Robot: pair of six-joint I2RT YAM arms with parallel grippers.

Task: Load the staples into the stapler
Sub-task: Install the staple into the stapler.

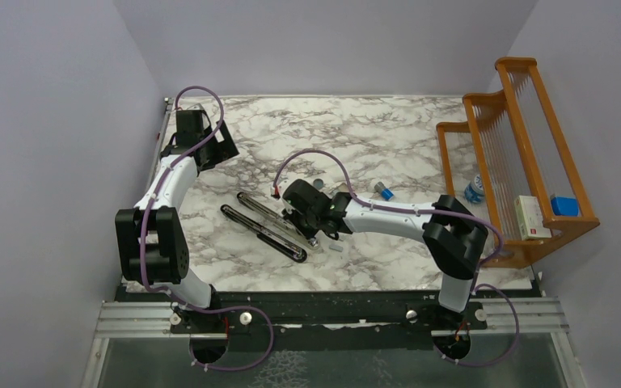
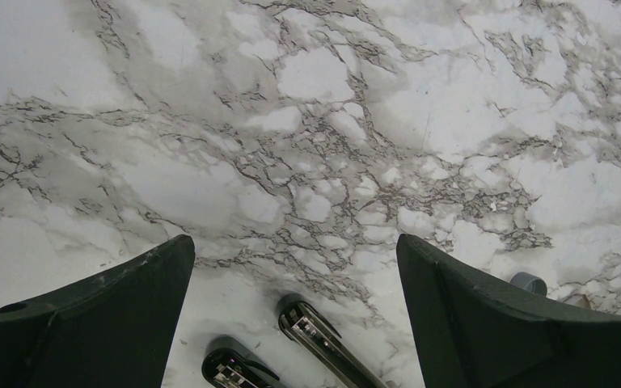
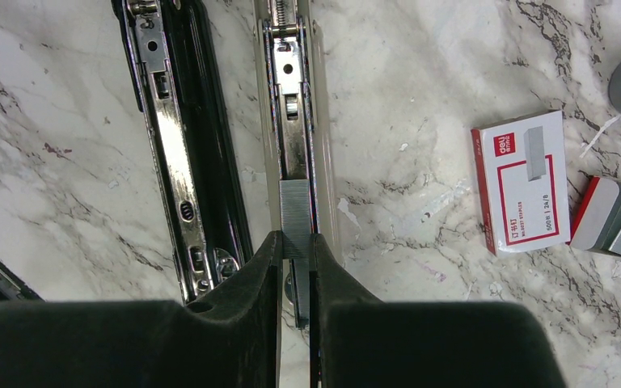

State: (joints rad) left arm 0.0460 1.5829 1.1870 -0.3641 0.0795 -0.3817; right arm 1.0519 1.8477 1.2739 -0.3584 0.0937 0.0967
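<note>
Top external: the opened stapler (image 1: 271, 222) lies on the desk (image 1: 388, 137) under the right jaws. Left wrist: the left jaws are wide apart, empty. Right wrist: the right jaws pinch the staples (image 3: 295, 212) inside the stapler's channel.

Soft, even light falls from overhead in the top view. The marble surface (image 1: 388, 129) is bright with only faint shadows under the arms, and the bottom edge of the frame is dim. In the left wrist view the upper left washes out pale, while the left tool (image 2: 295, 242) is near-black and shows little detail. In the right wrist view glare streaks the chrome of the stapler (image 3: 170, 162). The staples (image 3: 295, 214) are sharp, and the right tool (image 3: 295, 242) is dark and soft at the bottom.
</note>
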